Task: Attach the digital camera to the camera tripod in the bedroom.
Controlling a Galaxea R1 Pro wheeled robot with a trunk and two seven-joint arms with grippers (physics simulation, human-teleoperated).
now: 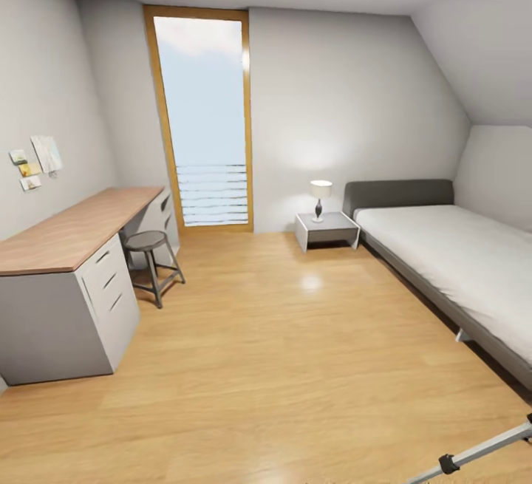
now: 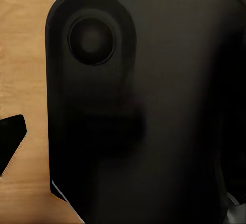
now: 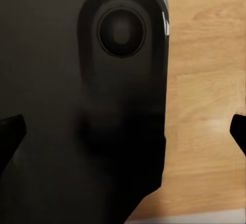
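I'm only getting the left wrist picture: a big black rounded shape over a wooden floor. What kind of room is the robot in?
Observer: A bedroom. In the head view a grey bed runs along the right wall.
Visitor: Any other furniture?
Observer: A long wooden-topped desk stands on the left, with a round stool beside it.
Visitor: And the tripod I heard about?
Observer: One silver leg of a tripod pokes into the head view's lower right corner, above the floor.
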